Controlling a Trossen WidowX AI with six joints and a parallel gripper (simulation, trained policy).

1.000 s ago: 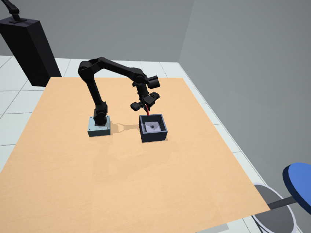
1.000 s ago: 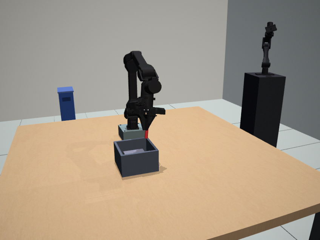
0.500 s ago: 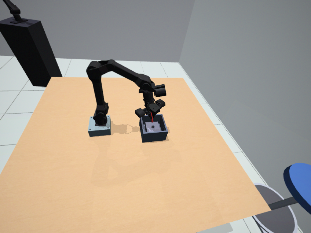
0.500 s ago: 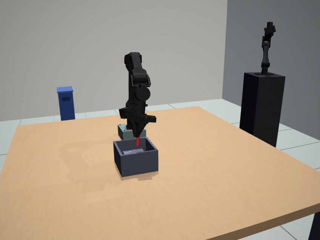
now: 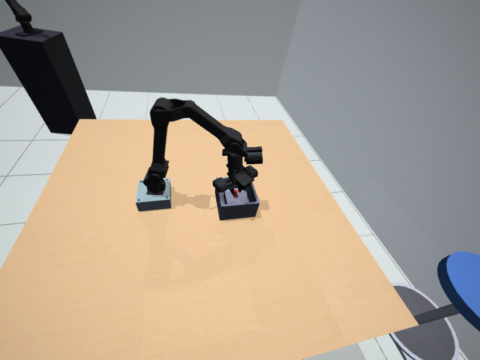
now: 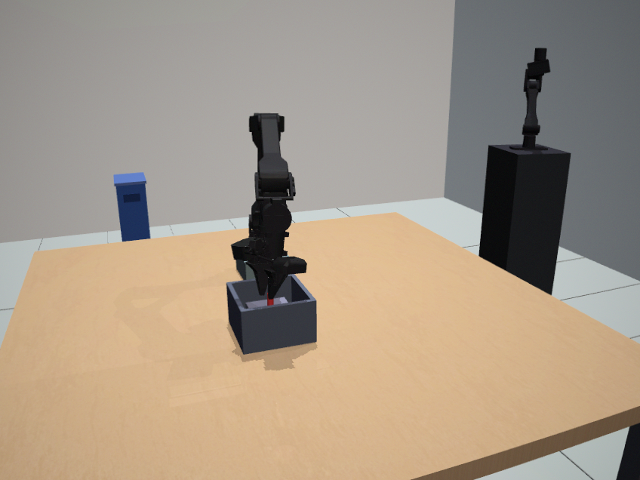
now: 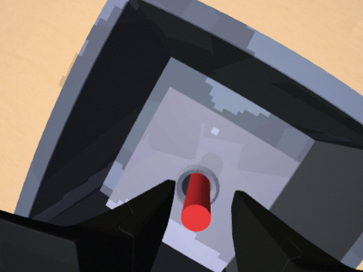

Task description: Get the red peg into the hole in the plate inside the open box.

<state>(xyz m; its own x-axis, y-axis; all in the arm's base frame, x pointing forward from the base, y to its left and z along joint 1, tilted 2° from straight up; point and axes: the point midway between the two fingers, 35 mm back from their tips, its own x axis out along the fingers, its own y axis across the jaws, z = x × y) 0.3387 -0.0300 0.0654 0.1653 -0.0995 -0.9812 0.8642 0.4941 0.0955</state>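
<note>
Wrist view shows the red peg (image 5: 235, 193) (image 6: 270, 301) (image 7: 197, 203) standing in the ringed hole (image 7: 182, 185) in the plate (image 7: 252, 156), inside the box (image 5: 238, 211) (image 6: 278, 328) (image 7: 56, 124). Most of it sticks up. The black pincer (image 5: 235, 192) (image 6: 266, 296) (image 7: 204, 193) is part-way open, with gaps on both sides of the peg, holding nothing.

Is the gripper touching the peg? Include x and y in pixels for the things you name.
Apart: the wrist view shows a gap on both sides of the red peg (image 5: 235, 193) (image 6: 270, 301) (image 7: 196, 201), between the open gripper's (image 5: 235, 190) (image 6: 266, 296) (image 7: 205, 187) fingers.

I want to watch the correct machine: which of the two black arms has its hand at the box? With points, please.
The arm (image 5: 205, 120) (image 6: 271, 139) on the pale base (image 5: 154, 205) (image 6: 241, 268) on the table (image 5: 232, 301) (image 6: 413, 382) (image 7: 26, 43). The other arm (image 5: 23, 17) (image 6: 531, 106) stands on a tall black pedestal (image 5: 38, 77) (image 6: 540, 206).
</note>
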